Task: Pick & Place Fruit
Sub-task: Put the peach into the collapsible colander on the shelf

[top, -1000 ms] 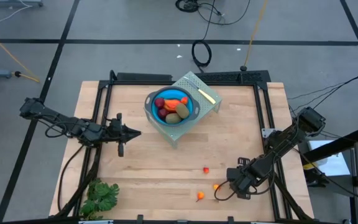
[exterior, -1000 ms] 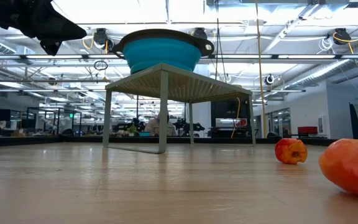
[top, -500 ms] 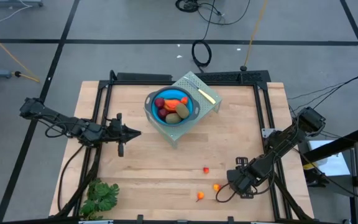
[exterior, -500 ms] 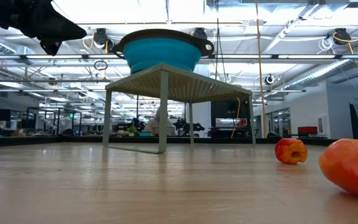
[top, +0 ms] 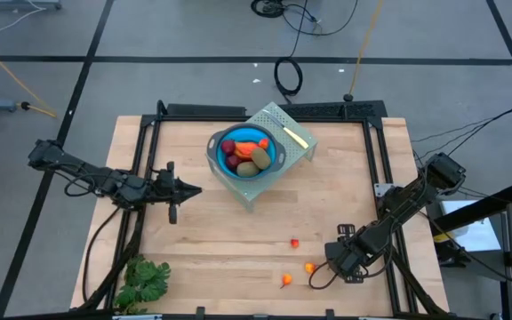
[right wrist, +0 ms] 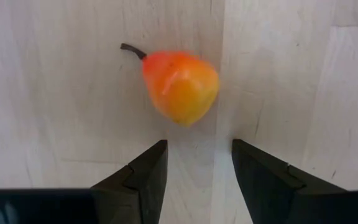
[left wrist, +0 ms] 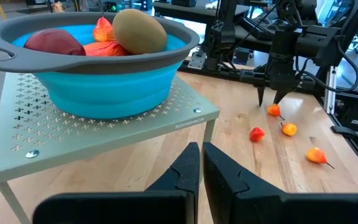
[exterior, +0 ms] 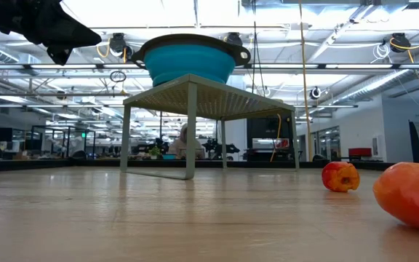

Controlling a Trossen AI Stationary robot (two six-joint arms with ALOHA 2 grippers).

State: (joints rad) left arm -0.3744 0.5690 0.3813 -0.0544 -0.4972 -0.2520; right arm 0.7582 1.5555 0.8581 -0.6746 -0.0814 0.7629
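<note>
Right wrist view is showing the right gripper (right wrist: 193, 177) hanging low over the near right part of the table (top: 345, 187), its fingers (right wrist: 143, 174) standing apart with nothing between them, and a small orange fruit with a dark stem (right wrist: 180, 86) lying just ahead of the tips. That piece is rounded and lying on its side, so a close that is landing off its middle is likely to squirt it out along the smooth wood; the stem could also be catching on a finger and turning it. Three more tiny red and orange pieces (top: 294, 243) are lying close by on the near side, and a sweeping approach may be knocking them away. Whether the fingertips are touching the wood is not showing.

Farther left, the left gripper (top: 194, 188) is waiting above the table with its fingers pressed together and empty, pointing toward the blue bowl (top: 217, 157). That bowl is sitting on a perforated stand (top: 302, 149) at the far middle, already holding dark-red, olive-brown and red-orange fruit (top: 251, 154). It is raised, so a low carry could be striking the rim. Pieces lying underneath the top ones are hidden.
</note>
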